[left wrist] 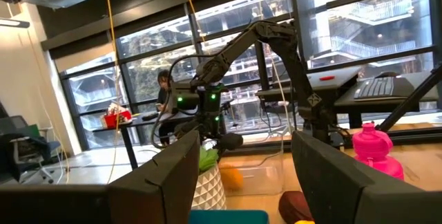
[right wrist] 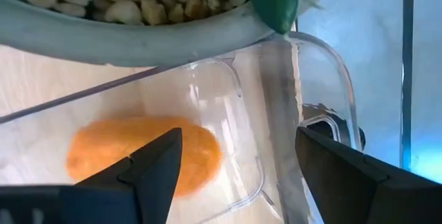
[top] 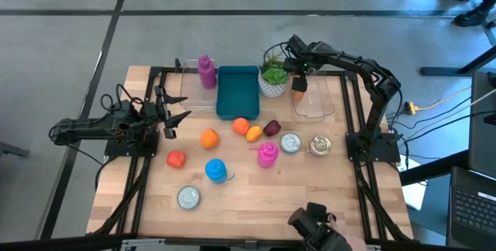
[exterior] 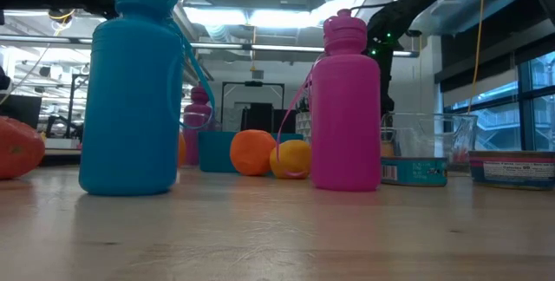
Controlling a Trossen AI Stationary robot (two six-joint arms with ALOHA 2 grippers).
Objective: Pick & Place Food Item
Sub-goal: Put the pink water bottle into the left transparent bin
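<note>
Release step: right gripper (right wrist: 235, 165), jaws spread and empty, above the orange food item (right wrist: 145, 153) inside the clear container (right wrist: 276, 113); next, withdrawal upward.

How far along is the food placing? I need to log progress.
Done: an orange food item lies in the clear container. In hand: the right gripper hovers above it, fingers open and empty. Left: several items such as the orange fruit sit on the table; the left gripper waits.
</note>
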